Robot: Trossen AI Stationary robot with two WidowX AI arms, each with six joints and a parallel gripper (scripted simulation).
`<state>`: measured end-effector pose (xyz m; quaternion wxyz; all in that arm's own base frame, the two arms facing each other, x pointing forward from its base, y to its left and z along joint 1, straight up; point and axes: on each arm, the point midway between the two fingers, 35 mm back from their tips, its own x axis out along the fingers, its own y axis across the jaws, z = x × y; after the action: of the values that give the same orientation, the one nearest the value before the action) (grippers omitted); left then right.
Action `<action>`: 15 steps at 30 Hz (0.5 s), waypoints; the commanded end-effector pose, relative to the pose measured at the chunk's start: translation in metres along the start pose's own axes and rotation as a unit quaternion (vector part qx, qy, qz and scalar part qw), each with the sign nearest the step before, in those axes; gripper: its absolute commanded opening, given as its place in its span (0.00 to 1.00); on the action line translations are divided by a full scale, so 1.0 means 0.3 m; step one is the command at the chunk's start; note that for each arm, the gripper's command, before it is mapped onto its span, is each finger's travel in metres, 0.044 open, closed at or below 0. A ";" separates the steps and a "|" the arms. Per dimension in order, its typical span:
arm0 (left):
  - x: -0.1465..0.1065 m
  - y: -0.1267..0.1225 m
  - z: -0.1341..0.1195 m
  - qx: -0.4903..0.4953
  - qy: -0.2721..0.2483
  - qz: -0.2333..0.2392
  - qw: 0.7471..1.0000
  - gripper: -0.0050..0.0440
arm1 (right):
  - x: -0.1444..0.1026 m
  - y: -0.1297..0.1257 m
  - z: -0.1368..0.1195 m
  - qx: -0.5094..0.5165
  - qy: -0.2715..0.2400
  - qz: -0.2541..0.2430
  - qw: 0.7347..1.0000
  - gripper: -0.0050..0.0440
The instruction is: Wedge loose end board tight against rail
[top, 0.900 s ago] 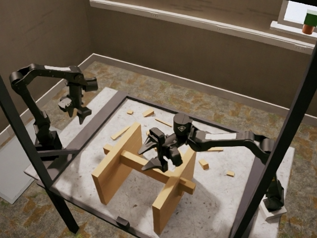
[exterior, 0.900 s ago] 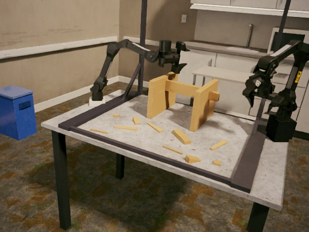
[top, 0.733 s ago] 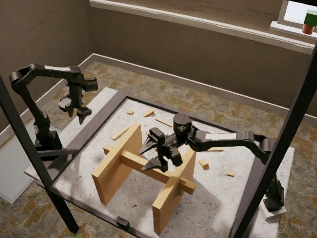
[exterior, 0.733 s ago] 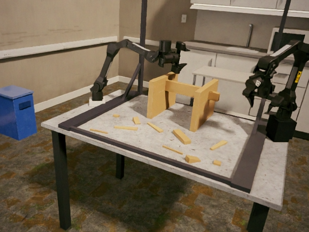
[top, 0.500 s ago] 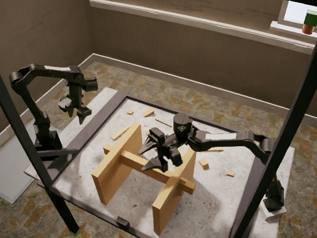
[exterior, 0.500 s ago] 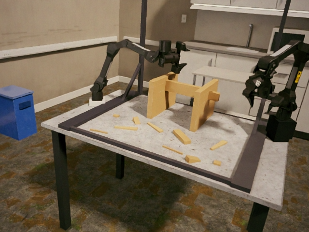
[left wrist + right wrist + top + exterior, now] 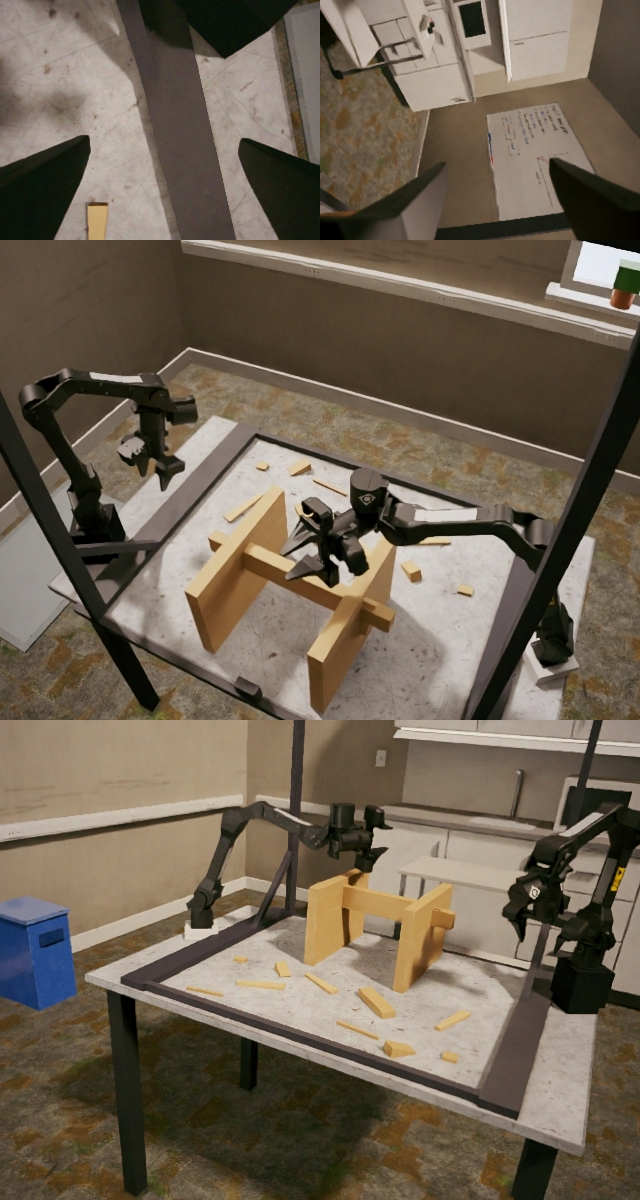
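Observation:
Two end boards stand upright across one rail (image 7: pixel 289 570) (image 7: pixel 377 903): one board (image 7: pixel 227 596) (image 7: pixel 423 947) is nearer the left arm, the other (image 7: pixel 336 653) (image 7: pixel 325 926) nearer the right arm. At the right arm's side, a small piece (image 7: pixel 366 627) sits through the rail just outside the board. The rail's other end (image 7: pixel 216 540) (image 7: pixel 445 918) protrudes past its board; its slot is not clear. My right gripper (image 7: pixel 285 566) (image 7: pixel 389 838) (image 7: pixel 498 166) is open and empty above the rail, pointing sideways. My left gripper (image 7: pixel 154 480) (image 7: pixel 540 947) (image 7: pixel 165 144) is open and empty, pointing down.
Several loose wooden pieces, including a thick wedge-like one (image 7: pixel 376 1002), a block (image 7: pixel 299 467) (image 7: pixel 399 1048) and a slim strip (image 7: pixel 242 508) (image 7: pixel 452 1020) (image 7: pixel 97 220), lie on the table. A dark frame (image 7: pixel 199 488) (image 7: pixel 511 1050) (image 7: pixel 180 130) borders the work area.

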<state>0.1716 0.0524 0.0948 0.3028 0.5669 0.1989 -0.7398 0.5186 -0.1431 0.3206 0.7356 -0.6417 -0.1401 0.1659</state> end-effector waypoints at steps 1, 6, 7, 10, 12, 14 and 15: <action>-0.010 0.003 -0.004 0.001 0.007 0.002 1.000 0.92 | -0.010 -0.050 0.020 -0.014 -0.001 -0.010 1.000 0.67; -0.010 0.003 -0.004 0.001 0.007 0.002 1.000 0.92 | -0.010 -0.050 0.020 -0.014 -0.001 -0.010 1.000 0.67; -0.010 0.003 -0.004 0.001 0.007 0.002 1.000 0.92 | -0.010 -0.050 0.020 -0.014 -0.001 -0.010 1.000 0.67; -0.010 0.003 -0.004 0.001 0.007 0.002 1.000 0.92 | -0.010 -0.050 0.020 -0.014 -0.001 -0.010 1.000 0.67; -0.010 0.003 -0.004 0.001 0.007 0.002 1.000 0.67 | -0.010 -0.050 0.020 -0.014 -0.001 -0.010 1.000 0.67; -0.010 0.003 -0.004 0.001 0.007 0.002 1.000 0.67 | -0.010 -0.050 0.020 -0.014 -0.001 -0.010 1.000 0.67; -0.010 0.003 -0.004 0.001 0.007 0.002 1.000 0.67 | -0.010 -0.050 0.020 -0.014 -0.001 -0.010 1.000 0.67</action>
<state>0.1716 0.0524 0.0948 0.3028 0.5669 0.1989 -0.7398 0.5186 -0.1431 0.3206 0.7356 -0.6417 -0.1401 0.1659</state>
